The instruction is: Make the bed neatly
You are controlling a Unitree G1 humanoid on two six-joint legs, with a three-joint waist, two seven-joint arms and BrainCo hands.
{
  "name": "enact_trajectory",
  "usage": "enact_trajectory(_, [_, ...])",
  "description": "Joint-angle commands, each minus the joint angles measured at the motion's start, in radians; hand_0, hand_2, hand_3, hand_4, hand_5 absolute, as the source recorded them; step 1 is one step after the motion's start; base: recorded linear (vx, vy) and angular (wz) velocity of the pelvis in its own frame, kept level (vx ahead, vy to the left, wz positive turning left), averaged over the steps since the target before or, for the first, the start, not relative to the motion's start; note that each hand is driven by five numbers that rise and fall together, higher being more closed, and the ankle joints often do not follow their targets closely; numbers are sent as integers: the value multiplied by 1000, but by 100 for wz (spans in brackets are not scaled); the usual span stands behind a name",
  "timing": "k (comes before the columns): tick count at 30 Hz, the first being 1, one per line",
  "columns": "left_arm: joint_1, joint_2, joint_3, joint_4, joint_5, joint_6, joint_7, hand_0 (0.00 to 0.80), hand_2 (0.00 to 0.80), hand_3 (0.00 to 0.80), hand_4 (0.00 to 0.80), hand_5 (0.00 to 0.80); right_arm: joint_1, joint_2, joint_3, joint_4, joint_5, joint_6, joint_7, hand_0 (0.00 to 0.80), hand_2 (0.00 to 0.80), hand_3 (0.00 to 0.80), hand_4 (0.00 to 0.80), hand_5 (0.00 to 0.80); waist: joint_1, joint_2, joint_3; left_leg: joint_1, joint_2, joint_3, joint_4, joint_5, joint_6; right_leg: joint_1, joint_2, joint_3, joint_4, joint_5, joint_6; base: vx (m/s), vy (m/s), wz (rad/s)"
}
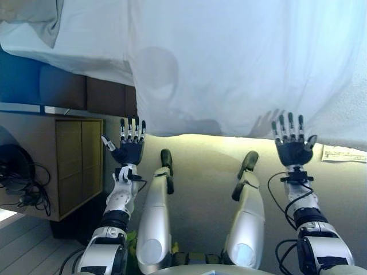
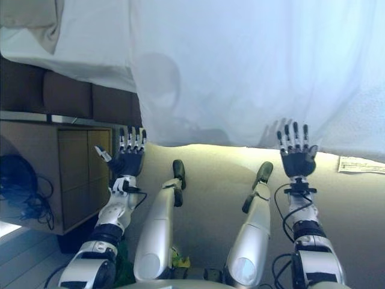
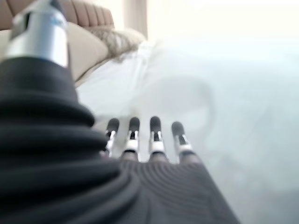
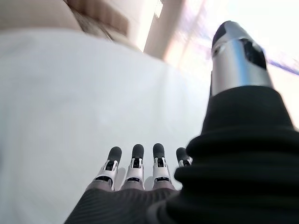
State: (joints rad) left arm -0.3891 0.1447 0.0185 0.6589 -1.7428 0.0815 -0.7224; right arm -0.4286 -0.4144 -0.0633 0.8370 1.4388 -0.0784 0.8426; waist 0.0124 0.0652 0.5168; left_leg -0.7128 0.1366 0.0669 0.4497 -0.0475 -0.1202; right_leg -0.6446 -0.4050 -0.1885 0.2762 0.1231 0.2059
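Note:
A white duvet (image 1: 241,63) covers the bed and hangs over its near edge, fairly smooth with soft folds. A beige pillow (image 1: 40,20) lies at the far left by the headboard. My left hand (image 1: 129,150) is held up just short of the duvet's hanging edge, fingers straight and spread, holding nothing. Further right, my right hand (image 1: 292,149) is raised the same way, open and empty, its fingertips close to the duvet's lower edge. The wrist views show each hand's straight fingers (image 3: 154,135) (image 4: 135,168) pointing over the white cover.
A wooden bedside cabinet (image 1: 69,166) stands at the left, beside the dark bed base (image 1: 103,94). A sheet of paper (image 1: 343,153) lies on the beige floor (image 1: 206,172) at the right, under the duvet's edge.

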Motion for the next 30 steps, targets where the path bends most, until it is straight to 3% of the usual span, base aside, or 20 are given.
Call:
enact_trajectory(1, [-117,4,-29,4,3,46,-79,0,0,0,0,0,-63,-19,31,-63,-43,34,32,0,0,0,0,0,7,-33,3,-29,46,7,-57,115,-49,10,-76,18,-11,87,46,-6,-120,11])
enact_trajectory(10, [-352,6,-167,30,92,65,-114,0,0,0,0,0,-246,-24,163,-73,-48,53,-17,0,0,0,0,0,7,-78,3,-116,53,-23,-66,143,-55,-54,-52,4,-39,126,55,8,-55,6])
enact_trajectory(16, [-353,15,-202,-3,98,33,-121,0,0,0,0,0,-232,-36,179,-249,-74,38,-19,0,0,0,0,0,-20,-78,3,-234,34,-40,0,121,-45,-185,-46,43,3,121,50,-28,94,-2])
enact_trajectory(18, [-345,18,-208,-14,111,15,-93,0,0,0,0,0,-222,-38,183,-308,-86,43,-28,0,0,0,0,0,-25,-80,3,-258,42,-51,34,86,-54,-213,-37,63,28,96,55,37,81,-9])
enact_trajectory(20, [-364,27,-216,-13,131,-6,-46,0,0,0,0,0,-234,-40,184,-348,-73,53,-53,0,0,0,0,0,-35,-86,3,-320,41,-53,51,110,-48,-271,-36,70,29,122,49,-56,54,-18])
enact_trajectory(21, [-370,39,-214,-3,145,-7,-33,0,0,0,0,0,-240,-47,185,-354,-45,61,-60,0,0,0,0,0,-34,-88,3,-326,49,-60,64,89,-54,-277,-28,78,39,103,54,-47,5,-21])
enact_trajectory(24, [-391,80,-208,43,181,-9,5,0,0,0,0,0,-260,-66,185,-333,28,79,-54,0,0,0,0,0,-37,-88,3,-380,61,-65,93,80,-56,-327,-24,85,55,100,53,-28,19,-21])
enact_trajectory(30, [-440,137,-196,191,142,-7,16,0,0,0,0,0,-317,-89,177,-166,68,129,-105,0,0,0,0,0,-42,-52,3,-444,60,-60,110,76,-52,-416,-33,106,87,94,53,-58,117,-15])
